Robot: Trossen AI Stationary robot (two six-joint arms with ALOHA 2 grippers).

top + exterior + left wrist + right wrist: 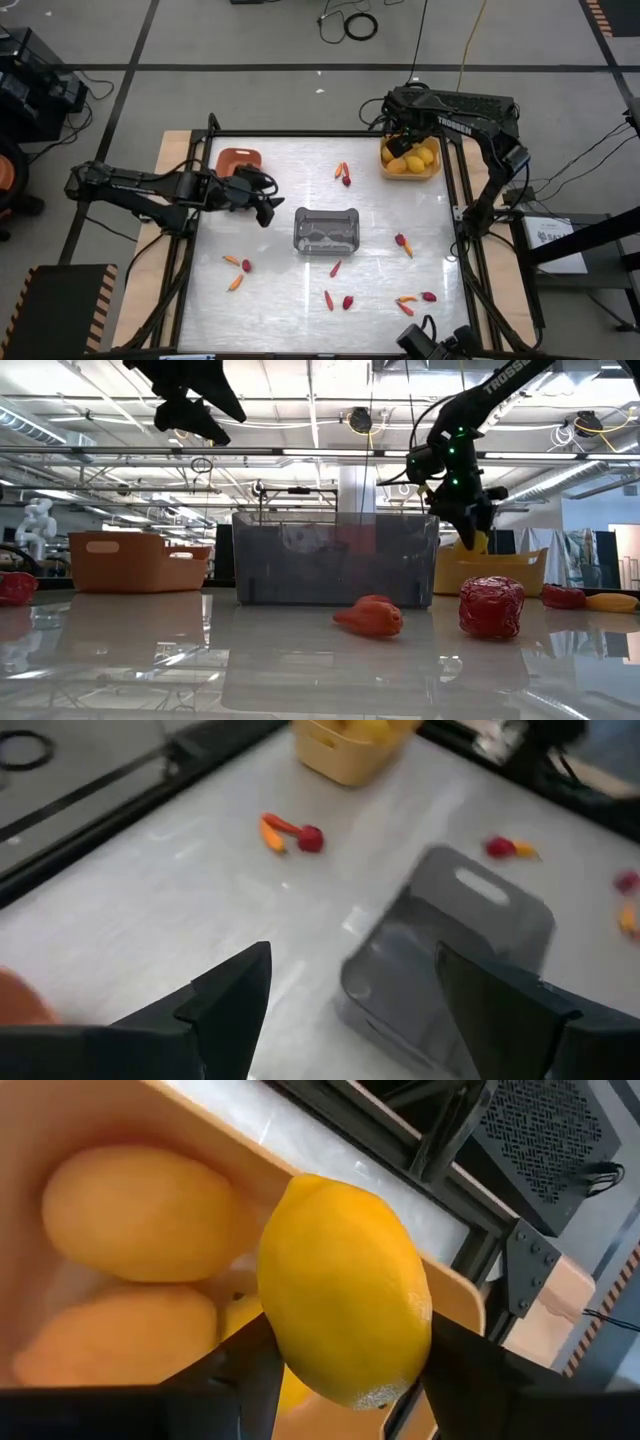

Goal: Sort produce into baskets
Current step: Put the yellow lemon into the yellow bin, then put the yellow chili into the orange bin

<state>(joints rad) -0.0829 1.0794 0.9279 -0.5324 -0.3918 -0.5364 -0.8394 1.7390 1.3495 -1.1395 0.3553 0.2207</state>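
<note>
Yellow lemon [345,1290], one piece, glossy and pebbled: we find it pinched between the right gripper's [335,1370] two fingers, hanging just above the yellow basket [410,172] at the table's far right corner. Lemons [140,1215] already lie in that basket, seemingly three or four in the high view.

Handling, by our judgement: light, stiff plastic, slick on its curve. A hold across the widest middle, as now, should keep it from squirting out; a hold nearer a tip would likely slip. A short drop onto its fellows should do no harm, though it may roll.

Left gripper [262,200]: fingers spread wide, nothing between them, held above the table between the orange basket [239,159] and the grey basket [326,229].

Grey basket: mid-table, translucent, with nothing plainly in it that we can see. Orange basket: far left, contents not plain to us.

Loose stock on the table:
- berry [346,181] with carrot [340,170], touching, beyond the grey basket.
- berry and carrot pair [404,243], right of the grey basket.
- carrots with a berry [236,271], near left.
- small pieces [337,298] along the near edge and a cluster [414,301] near right.

These we judge light, rigid and small; the carrots want a hold across the middle of the stick, the berries square across.
</note>
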